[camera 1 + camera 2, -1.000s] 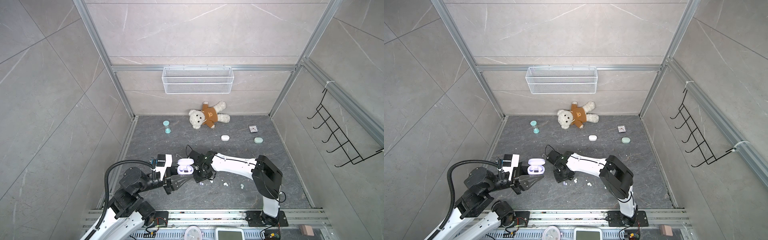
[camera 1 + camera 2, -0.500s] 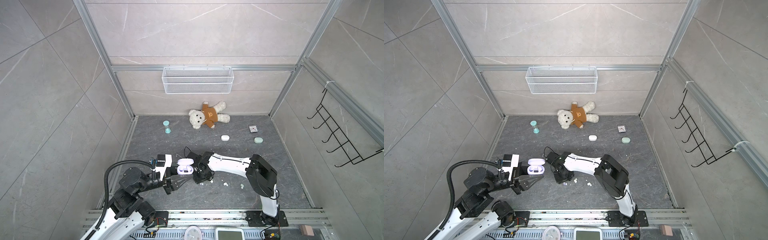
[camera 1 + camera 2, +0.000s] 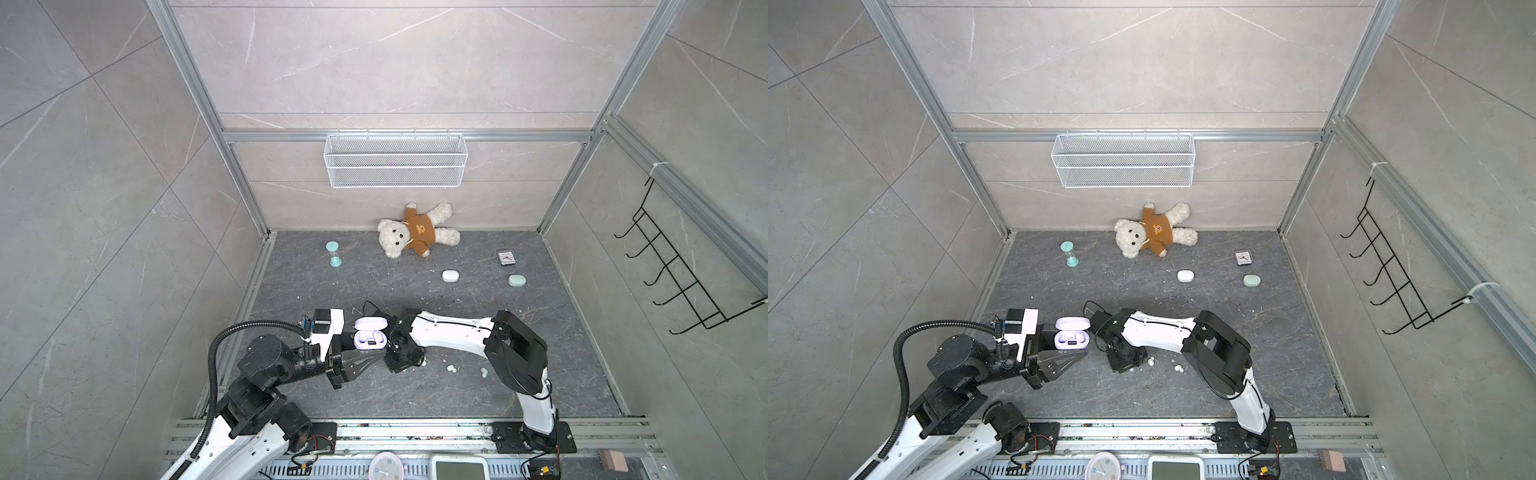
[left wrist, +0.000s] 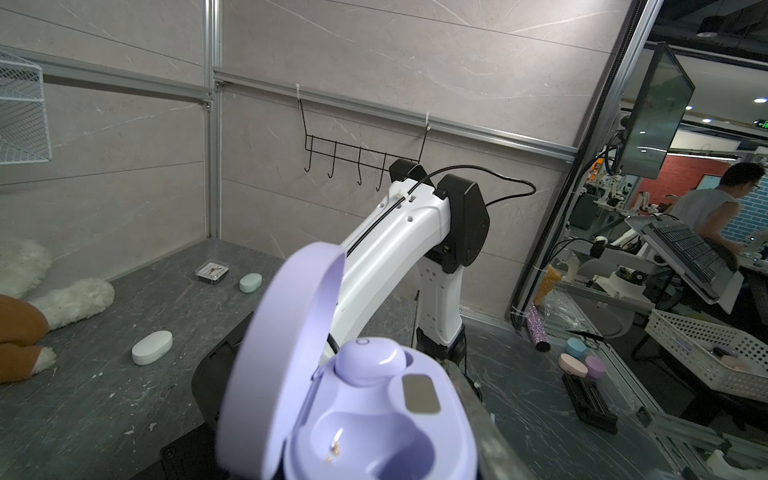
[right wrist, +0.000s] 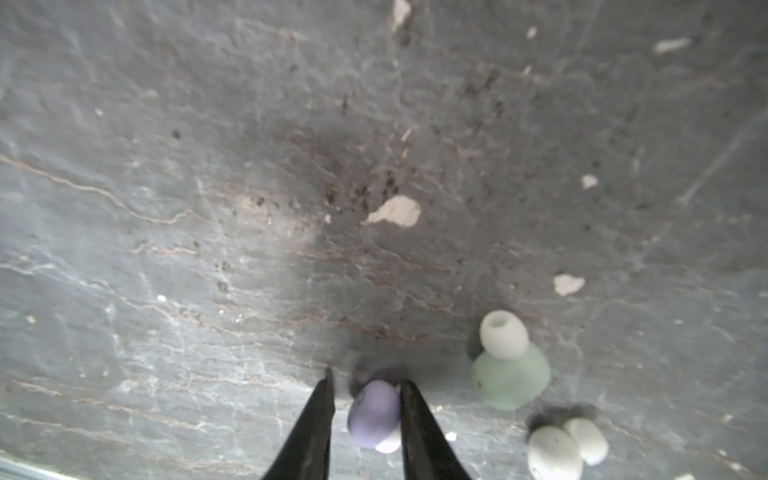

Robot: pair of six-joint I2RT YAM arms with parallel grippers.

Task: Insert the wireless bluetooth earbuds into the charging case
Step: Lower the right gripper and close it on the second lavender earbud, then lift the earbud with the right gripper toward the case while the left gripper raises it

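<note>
White right arm [image 3: 449, 332] has folded further inward, setting the right hand [image 5: 366, 380] at the lilac case's [image 3: 370, 334] four o'clock. The left hand [image 3: 365, 353] pinches that open case, one socket [image 4: 365, 432] bare. Right fingers [image 5: 419, 432] narrow around the lilac earbud [image 5: 374, 415] on the surface [image 5: 249, 208], not yet clamped: pickup looks imminent.

Right wrist view, blurred: the fingers of the right pincer [image 5: 367, 376] are cut off at the edge; blur hides whether the closer one touches the lilac earbud [image 5: 374, 413] between them. A white earbud [image 5: 552, 455] near the pincer is cut off too. Left wrist view: the lilac charging case [image 4: 374, 415] hides most of the left pincer [image 4: 386, 449] and runs past the edge.
</note>
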